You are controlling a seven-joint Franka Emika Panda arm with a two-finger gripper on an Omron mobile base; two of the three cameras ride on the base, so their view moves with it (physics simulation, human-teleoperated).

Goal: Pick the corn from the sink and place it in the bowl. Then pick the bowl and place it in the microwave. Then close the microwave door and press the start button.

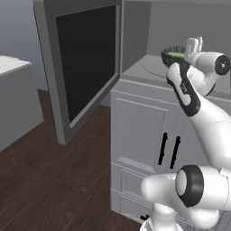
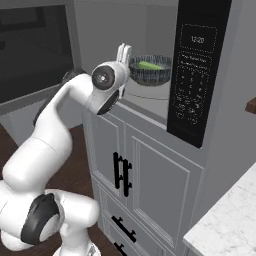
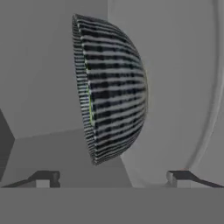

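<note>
The dark streaked bowl sits on the turntable inside the microwave. The green corn lies in it. My gripper hovers just in front of the bowl's rim, open, its fingertips spread wide with nothing between them. In the hand view the bowl appears on its side because the hand is rolled. The microwave door stands swung wide open to the left. The sink is out of view.
Grey cabinets with black handles stand under the microwave. The black control panel with its buttons is right of the opening. A marble counter lies at lower right, and dark wood floor to the left.
</note>
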